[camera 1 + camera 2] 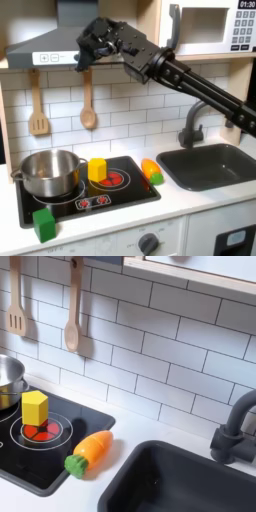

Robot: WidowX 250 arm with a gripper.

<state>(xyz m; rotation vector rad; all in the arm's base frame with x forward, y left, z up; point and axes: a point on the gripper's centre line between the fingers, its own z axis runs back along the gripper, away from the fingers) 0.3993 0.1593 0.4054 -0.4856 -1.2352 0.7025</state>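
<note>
— White tiles back a toy stove (60, 205). Where is the gripper (92, 42)?
— Raised near the hood in the first exterior view; whether it is open or holding anything, I cannot tell.
— Nearest things?
— Yellow block (97, 169) on the stove, beside the pot (50, 172); carrot (88, 451) at the stove's edge near the sink (190, 481).

I see the yellow block (97, 169) upright on the stove's red burner; orange carrot (88, 451) lies at the stovetop's edge, green end forward.

A carrot (90, 449) lies by the sink (215, 172), a yellow block (97, 169) beside the pot (50, 172).
</note>
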